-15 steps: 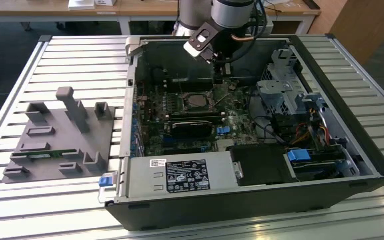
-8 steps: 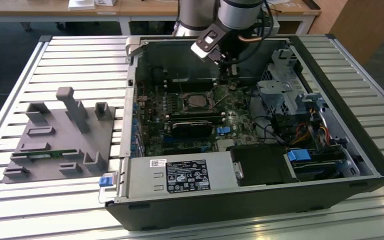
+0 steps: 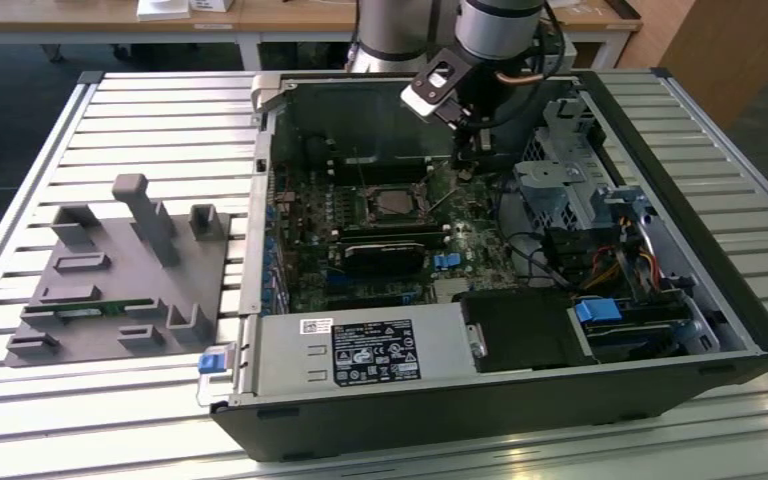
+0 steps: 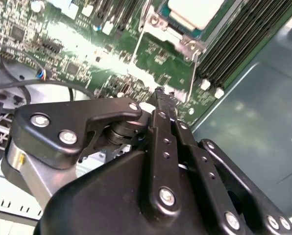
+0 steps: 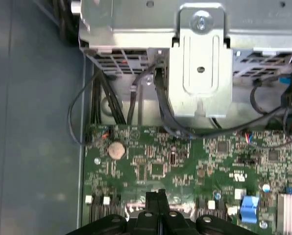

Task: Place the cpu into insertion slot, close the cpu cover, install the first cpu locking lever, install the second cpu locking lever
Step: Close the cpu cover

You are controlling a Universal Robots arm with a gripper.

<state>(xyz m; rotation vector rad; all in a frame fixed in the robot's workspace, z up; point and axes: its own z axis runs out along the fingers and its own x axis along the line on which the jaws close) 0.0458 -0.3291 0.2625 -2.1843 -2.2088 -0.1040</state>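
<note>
One cpu (image 4: 195, 12), seated in insertion slot (image 3: 363, 204), mid-motherboard. One pincer (image 4: 160, 92), mine: clenched, apparently empty, beside locking lever (image 4: 193, 68). Step judged: first lever; calls for steady pressing.

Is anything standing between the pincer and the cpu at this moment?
Nothing visible does. In the second wrist view the pincer hangs over the motherboard beside the cpu, with only low board parts between them.
</note>
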